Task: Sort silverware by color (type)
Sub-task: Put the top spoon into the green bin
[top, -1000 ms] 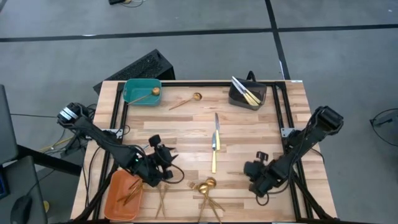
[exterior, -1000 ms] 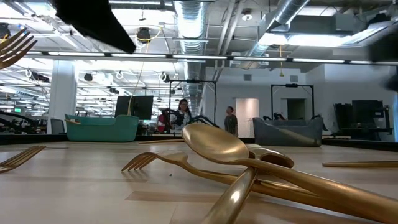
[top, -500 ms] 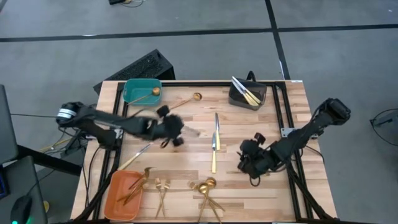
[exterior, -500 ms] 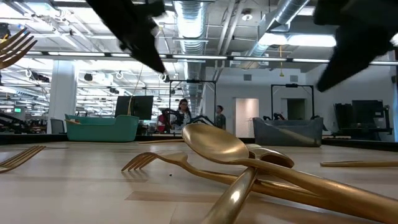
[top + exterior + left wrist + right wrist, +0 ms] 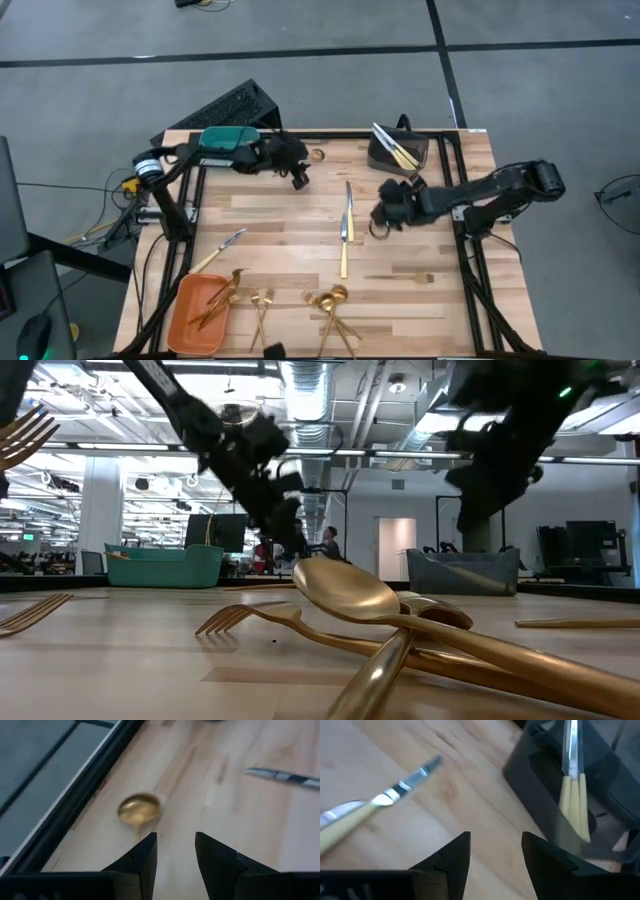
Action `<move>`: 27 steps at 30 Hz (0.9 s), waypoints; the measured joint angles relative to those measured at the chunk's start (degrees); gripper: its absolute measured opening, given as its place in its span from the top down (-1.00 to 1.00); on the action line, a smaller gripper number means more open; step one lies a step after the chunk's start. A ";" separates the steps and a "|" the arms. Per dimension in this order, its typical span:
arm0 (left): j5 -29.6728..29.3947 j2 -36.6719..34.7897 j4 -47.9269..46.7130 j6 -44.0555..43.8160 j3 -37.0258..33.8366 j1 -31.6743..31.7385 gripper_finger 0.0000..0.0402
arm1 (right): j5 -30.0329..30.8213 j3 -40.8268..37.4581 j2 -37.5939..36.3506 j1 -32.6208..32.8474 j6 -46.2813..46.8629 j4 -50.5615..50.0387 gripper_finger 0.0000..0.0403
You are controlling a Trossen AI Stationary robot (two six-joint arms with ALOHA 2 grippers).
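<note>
- The left end effector (image 5: 298,176) hangs over the far part of the table (image 5: 300,240), just beside the lone gold spoon (image 5: 317,155) lying near the far edge; its fingers (image 5: 142,857) stand apart with nothing between them, and the spoon bowl shows just ahead of them in the left wrist view.
- The right end effector (image 5: 380,215) hovers near the middle of the table, between the centre knife (image 5: 348,212) and the dark grey bin (image 5: 397,152); its fingers (image 5: 452,855) are spread and empty.
- That grey bin holds several knives, handles pale gold.
- The teal bin (image 5: 228,140) sits at the far left corner, partly hidden by the left arm.
- The orange bin (image 5: 198,312) at the near left corner holds gold forks.
- Another knife (image 5: 218,250) lies slanted just beyond the orange bin.
- A tangle of gold spoons and forks (image 5: 330,305) rests along the near edge, with more forks (image 5: 260,310) just beside it.
- One small piece (image 5: 400,277) lies alone toward the near right.
</note>
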 joint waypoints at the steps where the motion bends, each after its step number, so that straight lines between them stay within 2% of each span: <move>1: 1.88 1.25 1.05 0.59 0.00 1.43 0.40 | -1.10 -0.63 0.00 -2.26 -2.50 2.03 0.00; 6: 7.65 9.05 1.11 0.55 4.08 5.48 0.40 | -10.02 -2.31 -1.32 -10.35 -14.65 14.25 0.05; 8: 7.10 11.48 -1.42 0.55 7.06 5.76 0.40 | -13.51 -2.36 -1.75 -12.30 -18.59 17.67 0.07; 12: 2.20 15.09 -9.05 0.93 12.48 5.76 0.40 | -17.17 -2.38 -3.36 -14.98 -23.14 20.80 0.09; 14: 0.92 16.17 -12.12 1.98 15.16 5.85 0.40 | -17.37 -2.38 -4.15 -16.11 -23.73 20.68 0.10; 18: 1.91 17.54 -16.25 4.04 18.01 6.09 0.43 | -17.38 -2.38 -5.25 -17.70 -24.08 20.56 0.11; 21: 2.02 17.63 -17.24 5.32 18.49 6.08 0.57 | -17.38 -2.38 -5.37 -17.77 -24.24 20.75 0.11; 25: 3.29 17.65 -17.95 5.66 18.49 6.17 0.90 | -17.36 -2.38 -5.35 -16.40 -24.24 20.69 0.11; 27: 3.52 17.63 -18.80 5.56 18.61 6.18 0.95 | -17.36 -2.38 -5.33 -15.58 -24.24 20.58 0.11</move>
